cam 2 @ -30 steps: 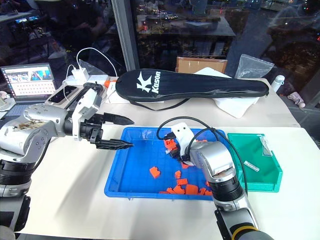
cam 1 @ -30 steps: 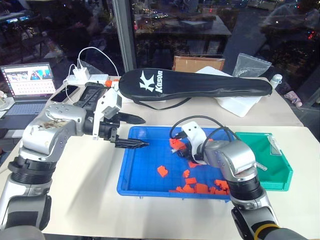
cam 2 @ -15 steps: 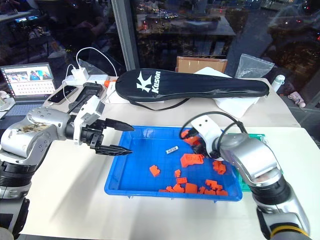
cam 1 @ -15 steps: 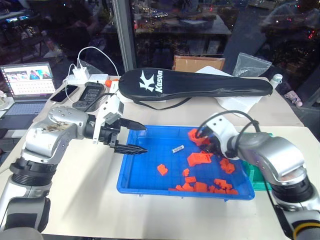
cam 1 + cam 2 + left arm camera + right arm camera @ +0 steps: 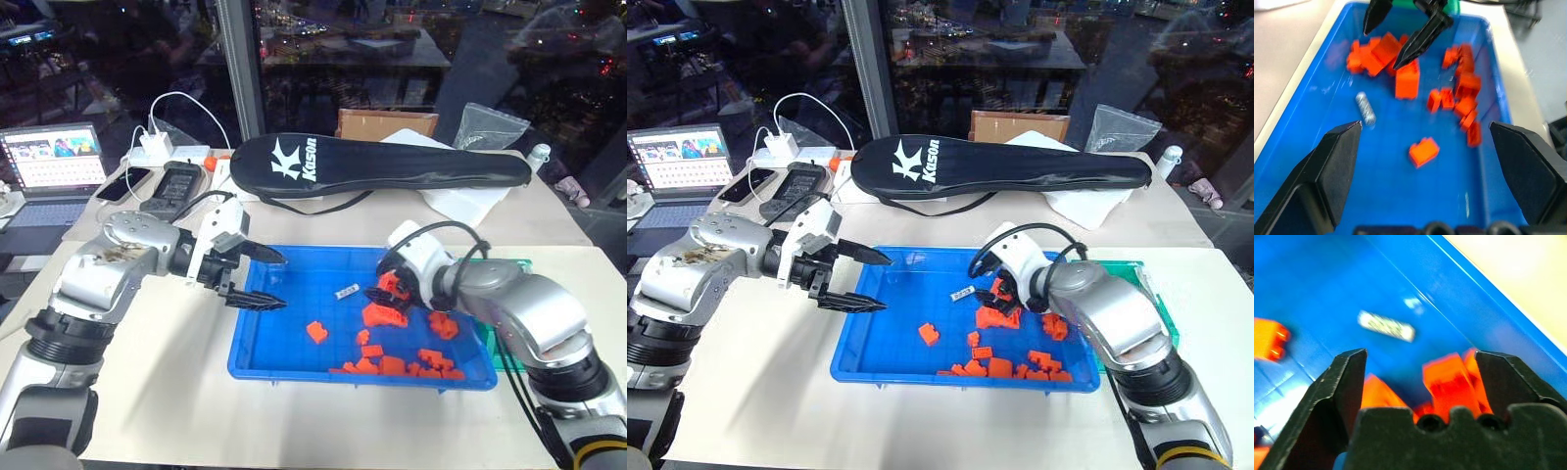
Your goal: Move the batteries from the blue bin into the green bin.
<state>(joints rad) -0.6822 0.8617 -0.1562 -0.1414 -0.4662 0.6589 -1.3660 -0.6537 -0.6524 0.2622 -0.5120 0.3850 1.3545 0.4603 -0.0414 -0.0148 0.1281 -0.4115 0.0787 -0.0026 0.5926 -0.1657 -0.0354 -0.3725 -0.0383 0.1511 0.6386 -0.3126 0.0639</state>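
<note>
One battery [image 5: 347,291], a slim silver cylinder, lies on the floor of the blue bin [image 5: 294,338] toward its far side. It also shows in the wrist views as the battery [image 5: 1365,108] and the battery [image 5: 1386,326]. My right gripper [image 5: 382,290] hovers open just right of it, over a clump of orange blocks [image 5: 384,311]. My left gripper [image 5: 261,280] is open above the bin's left rim, its tips pointing at the battery with nothing between them. The green bin [image 5: 1154,308] stands right of the blue one, mostly hidden by my right arm.
More orange blocks [image 5: 392,366] lie scattered along the blue bin's near and right sides. Behind the bin lie a black racket bag [image 5: 382,166], a cardboard box [image 5: 387,123] and white foam [image 5: 470,202]. A laptop [image 5: 57,162] and chargers sit at the far left.
My right arm swung its elbow outward and its gripper lifted off the blocks and opened. A battery that was hidden a second ago now lies bare. The left gripper sank slightly.
</note>
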